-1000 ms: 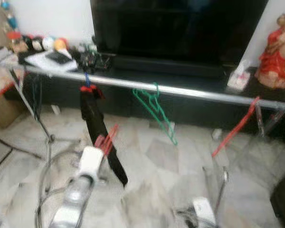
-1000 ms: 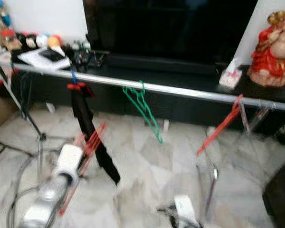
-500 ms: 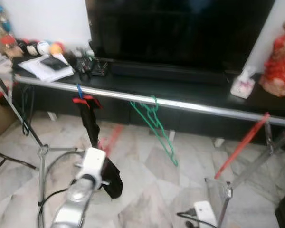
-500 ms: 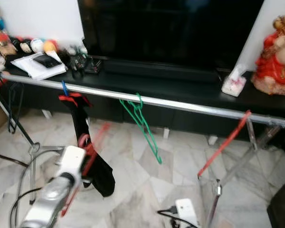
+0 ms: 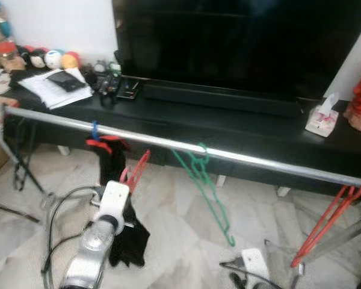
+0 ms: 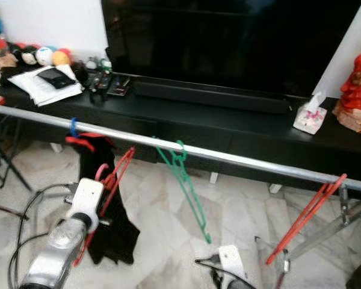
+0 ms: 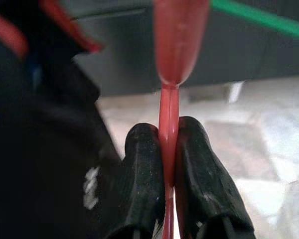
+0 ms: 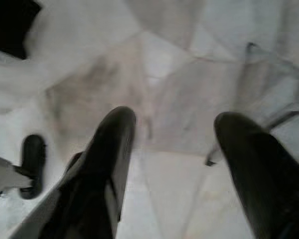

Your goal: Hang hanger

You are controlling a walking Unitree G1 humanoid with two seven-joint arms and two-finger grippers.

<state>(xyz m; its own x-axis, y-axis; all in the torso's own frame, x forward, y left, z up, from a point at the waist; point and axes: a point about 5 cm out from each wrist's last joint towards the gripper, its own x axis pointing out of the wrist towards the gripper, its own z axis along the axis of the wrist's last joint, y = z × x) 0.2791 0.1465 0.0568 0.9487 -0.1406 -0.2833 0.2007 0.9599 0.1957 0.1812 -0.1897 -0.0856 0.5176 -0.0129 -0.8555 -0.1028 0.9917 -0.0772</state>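
A silver rail (image 5: 259,161) crosses the scene in front of a black TV bench. My left gripper (image 7: 169,164) is shut on the thin bar of a red hanger (image 5: 138,167), which is raised with its top just under the rail. It sits right beside a black garment (image 5: 113,171) hanging from the rail. A green hanger (image 5: 207,192) hangs mid-rail, and another red hanger (image 5: 328,223) hangs at the rail's right end. My right gripper (image 8: 174,122) is open, low over the marble floor.
Behind the rail are a large TV (image 5: 240,42), the bench (image 5: 259,126) with papers (image 5: 51,87), a tissue box (image 5: 322,120) and a red figurine (image 6: 358,90). My right gripper and its cable are low over the floor by the rack's legs.
The camera has moved closer, with the rail lower in the picture. My left arm has moved the red hanger forward, close to the rail.
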